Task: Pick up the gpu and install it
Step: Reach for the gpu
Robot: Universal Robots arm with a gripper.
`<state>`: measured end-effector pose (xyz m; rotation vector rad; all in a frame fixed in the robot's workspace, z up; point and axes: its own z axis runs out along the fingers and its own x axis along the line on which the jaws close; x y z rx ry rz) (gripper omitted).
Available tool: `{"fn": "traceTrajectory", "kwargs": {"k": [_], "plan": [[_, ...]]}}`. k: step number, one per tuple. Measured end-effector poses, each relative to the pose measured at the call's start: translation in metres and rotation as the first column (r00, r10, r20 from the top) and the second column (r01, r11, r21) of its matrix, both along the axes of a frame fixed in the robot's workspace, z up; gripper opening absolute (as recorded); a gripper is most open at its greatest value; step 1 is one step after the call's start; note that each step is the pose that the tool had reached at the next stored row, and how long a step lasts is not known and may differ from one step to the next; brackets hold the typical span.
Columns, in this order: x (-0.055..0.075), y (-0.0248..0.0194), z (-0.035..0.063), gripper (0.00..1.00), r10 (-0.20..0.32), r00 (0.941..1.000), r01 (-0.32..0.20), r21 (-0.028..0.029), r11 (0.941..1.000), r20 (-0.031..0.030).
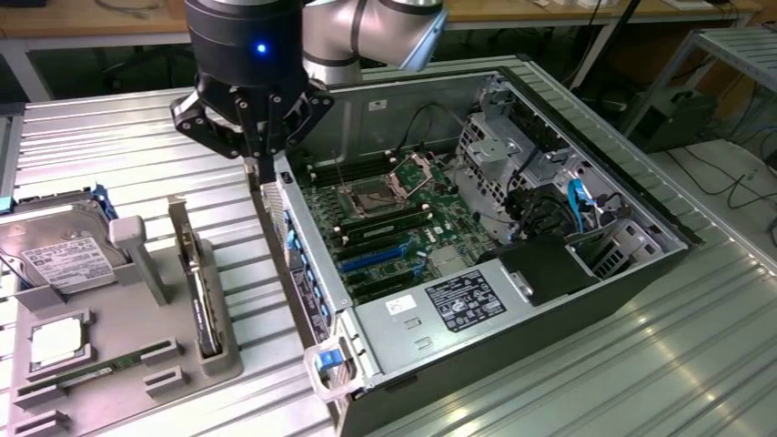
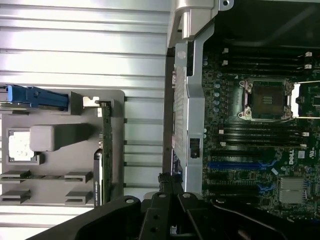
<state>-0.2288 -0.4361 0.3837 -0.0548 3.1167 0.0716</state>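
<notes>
lol the gripper [image 1: 258, 171] is clenched on nothing, hanging over the case's [image 1: 295, 238] back wall, while the gpu [image 1: 202, 291] sits on edge in its tray [image 1: 134, 328] slot, probably so it's easy to pinch from above

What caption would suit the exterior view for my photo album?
Robot fingers, shut, hang over the open computer case's edge; the graphics card stands upright in the gray tray alongside.
</notes>
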Motion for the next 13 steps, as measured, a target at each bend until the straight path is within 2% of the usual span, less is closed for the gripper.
{"fn": "traceTrajectory", "kwargs": {"k": [10, 13], "plan": [[-0.020, -0.0030, -0.0005, 0.11, 0.011, 0.9999, -0.011, 0.0000, 0.9999, 0.0001], [-0.024, -0.0063, -0.0005, 0.11, 0.015, 0.9999, -0.015, -0.0001, 0.9999, -0.0001]]}}
